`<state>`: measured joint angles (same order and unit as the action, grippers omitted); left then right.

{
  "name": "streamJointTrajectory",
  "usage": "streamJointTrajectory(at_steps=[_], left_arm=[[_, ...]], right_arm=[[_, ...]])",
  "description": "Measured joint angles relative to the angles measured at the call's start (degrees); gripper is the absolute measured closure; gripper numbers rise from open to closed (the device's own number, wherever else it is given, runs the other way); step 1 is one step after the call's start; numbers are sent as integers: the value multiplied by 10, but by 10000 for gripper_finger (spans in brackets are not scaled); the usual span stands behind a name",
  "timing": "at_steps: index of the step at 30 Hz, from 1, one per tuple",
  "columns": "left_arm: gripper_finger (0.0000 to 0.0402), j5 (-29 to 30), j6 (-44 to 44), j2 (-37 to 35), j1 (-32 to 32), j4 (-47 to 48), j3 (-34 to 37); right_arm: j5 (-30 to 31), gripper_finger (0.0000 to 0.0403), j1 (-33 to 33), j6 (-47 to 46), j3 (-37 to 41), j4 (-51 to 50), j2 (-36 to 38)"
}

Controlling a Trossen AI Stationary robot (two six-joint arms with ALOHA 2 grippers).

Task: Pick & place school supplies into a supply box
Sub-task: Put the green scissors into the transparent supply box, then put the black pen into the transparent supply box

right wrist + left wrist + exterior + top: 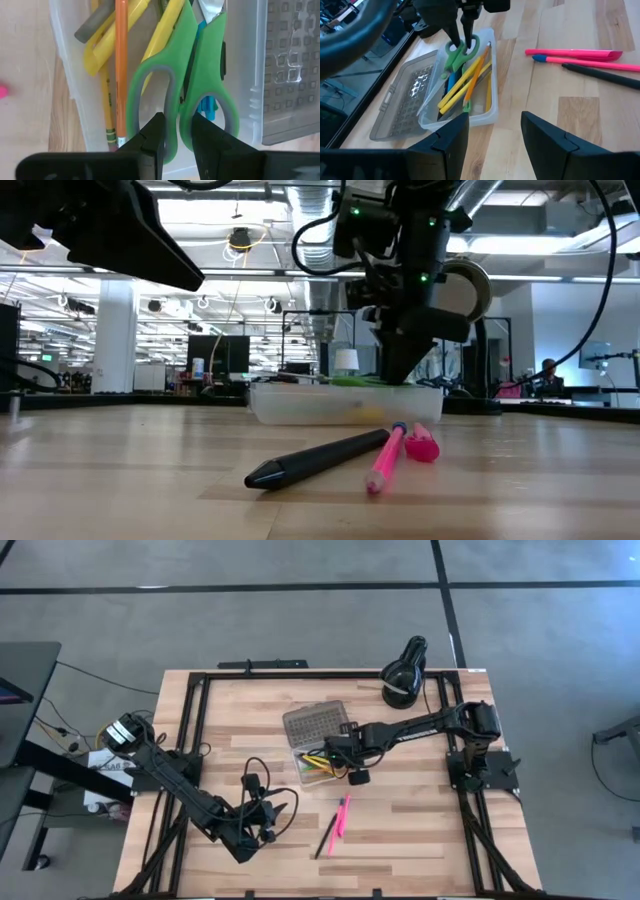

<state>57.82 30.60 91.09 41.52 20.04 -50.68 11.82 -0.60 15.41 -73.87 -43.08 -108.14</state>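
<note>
Right end effector [176, 135] is clenched on the green scissors [185, 75], holding them over the supply box [487, 112] among yellow and orange pencils. Pink pens [343, 813] and a dark pen [327, 837] lie nearby on the wooden desk [420, 830]; the left end effector [262, 820] rests released, well apart.

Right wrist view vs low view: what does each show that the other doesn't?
Only the right wrist view: the right gripper shut on the green scissors by the handle, over the open supply box, with yellow pencils and an orange pencil inside, and the dotted lid folded out beside it.

Only the low view: the black pen, the pink pencil and a pink marker lying on the table in front of the box.

Both: the box and the right gripper above it.
</note>
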Motion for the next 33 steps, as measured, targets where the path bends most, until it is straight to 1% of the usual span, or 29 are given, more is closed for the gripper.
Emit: streamJointTrajectory(at_steps=[6,11,20,23,29,33], left_arm=[[225,0,2,0,0,0,0],[225,0,2,0,0,0,0],[225,0,2,0,0,0,0],[225,0,2,0,0,0,0],[225,0,2,0,0,0,0],[225,0,2,0,0,0,0]], right_arm=[[-7,339,-1,-5,0,-8,0],[-30,339,-1,-5,0,-20,0],[-29,335,-5,-15,0,-29,1],[-29,314,-5,-19,0,-29,1],[-29,241,-5,-20,0,-29,1],[-19,206,-5,-34,-1,-33,1]])
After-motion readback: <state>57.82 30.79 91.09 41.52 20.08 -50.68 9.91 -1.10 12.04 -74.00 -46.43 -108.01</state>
